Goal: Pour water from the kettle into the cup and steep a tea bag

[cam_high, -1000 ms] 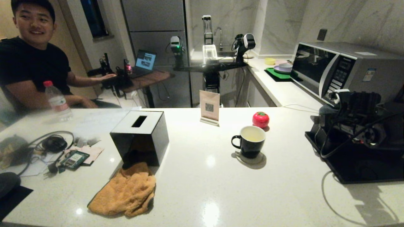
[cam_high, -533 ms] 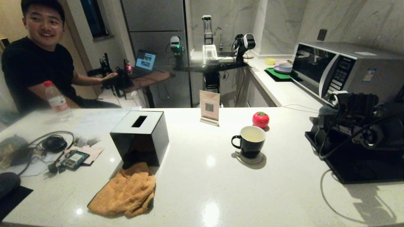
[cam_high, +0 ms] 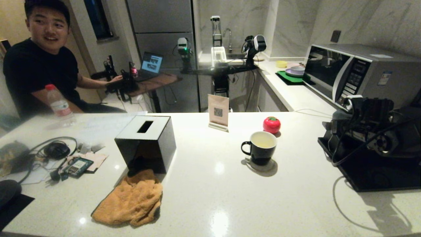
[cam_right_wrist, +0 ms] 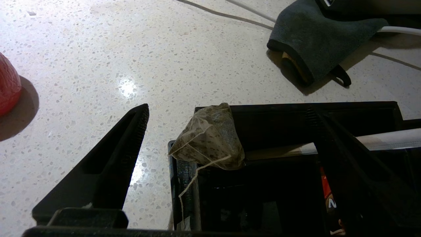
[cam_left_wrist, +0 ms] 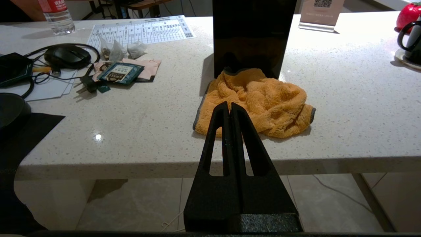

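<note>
On the white speckled counter (cam_high: 210, 197) the black mug (cam_high: 261, 149) stands on a small coaster, its white inside holding pale yellowish water (cam_high: 263, 141), with a red tomato-shaped object (cam_high: 271, 124) just behind it. From the head view, the right arm (cam_high: 368, 131) is a dark mass of cables over a black tray (cam_high: 368, 174) at the counter's right end, and what lies in the tray is hidden. The right wrist view fills that gap: a greyish-tan tea bag (cam_right_wrist: 210, 138) rests on the corner of a black divided box (cam_right_wrist: 296, 158), its thin string (cam_right_wrist: 189, 182) trailing down the box's outer wall. The right gripper (cam_right_wrist: 227, 128) has its jaws spread wide, one finger over the counter and the other over the box, with the tea bag between them and untouched. A dark grey cloth (cam_right_wrist: 315, 36) lies further off on the counter. The left wrist view shows the left gripper (cam_left_wrist: 230, 107) off the counter's near edge, its jaws pressed together and holding nothing, pointed toward an orange towel (cam_left_wrist: 260, 102) in front of a black tissue box (cam_left_wrist: 251, 36). A person in a black shirt (cam_high: 36, 72) sits behind the counter's far left, near a clear bottle with a red cap (cam_high: 59, 105).
</note>
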`<state>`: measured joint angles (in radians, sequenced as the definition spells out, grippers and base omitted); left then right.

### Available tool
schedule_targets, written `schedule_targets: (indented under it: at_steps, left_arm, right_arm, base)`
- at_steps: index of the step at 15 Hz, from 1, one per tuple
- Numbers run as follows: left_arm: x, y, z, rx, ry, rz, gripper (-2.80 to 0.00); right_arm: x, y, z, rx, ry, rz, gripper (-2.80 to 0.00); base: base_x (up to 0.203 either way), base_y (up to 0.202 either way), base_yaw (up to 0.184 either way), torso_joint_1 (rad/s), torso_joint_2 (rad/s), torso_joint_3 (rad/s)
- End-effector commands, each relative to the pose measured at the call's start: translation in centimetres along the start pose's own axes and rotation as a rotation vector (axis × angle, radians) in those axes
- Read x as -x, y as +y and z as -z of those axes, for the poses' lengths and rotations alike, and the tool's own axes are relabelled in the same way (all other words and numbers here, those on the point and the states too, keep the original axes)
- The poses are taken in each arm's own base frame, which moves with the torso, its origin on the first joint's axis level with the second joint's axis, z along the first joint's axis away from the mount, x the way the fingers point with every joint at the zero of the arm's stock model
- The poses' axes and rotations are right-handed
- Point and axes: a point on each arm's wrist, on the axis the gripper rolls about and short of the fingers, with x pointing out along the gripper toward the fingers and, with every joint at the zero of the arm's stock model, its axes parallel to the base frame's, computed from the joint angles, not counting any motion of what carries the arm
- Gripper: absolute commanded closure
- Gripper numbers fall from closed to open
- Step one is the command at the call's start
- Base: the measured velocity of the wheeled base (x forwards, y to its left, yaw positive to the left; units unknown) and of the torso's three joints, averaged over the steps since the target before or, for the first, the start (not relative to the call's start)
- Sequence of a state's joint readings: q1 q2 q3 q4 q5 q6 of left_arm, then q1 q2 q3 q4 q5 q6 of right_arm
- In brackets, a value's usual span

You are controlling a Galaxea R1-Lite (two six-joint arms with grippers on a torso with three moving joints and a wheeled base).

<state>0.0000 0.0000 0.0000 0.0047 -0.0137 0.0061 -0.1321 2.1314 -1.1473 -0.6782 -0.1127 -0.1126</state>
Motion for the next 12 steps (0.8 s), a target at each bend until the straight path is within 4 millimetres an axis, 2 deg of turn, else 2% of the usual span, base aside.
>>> schedule_targets:
  at_steps: [1, 12]
  left_arm:
    - [-0.01, 0.00, 0.00, 0.000, 0.001, 0.000, 0.00]
    - [-0.01, 0.00, 0.00, 0.000, 0.001, 0.000, 0.00]
  right_arm:
    - [-0.02, 0.01, -0.02, 0.001, -0.004, 0.001, -2.80]
    - [0.09, 0.00, 0.06, -0.001, -0.002, 0.002, -2.80]
  base:
    - [0.000, 0.000, 0.000, 0.000, 0.00, 0.000]
    - [0.000, 0.000, 0.000, 0.000, 0.00, 0.000]
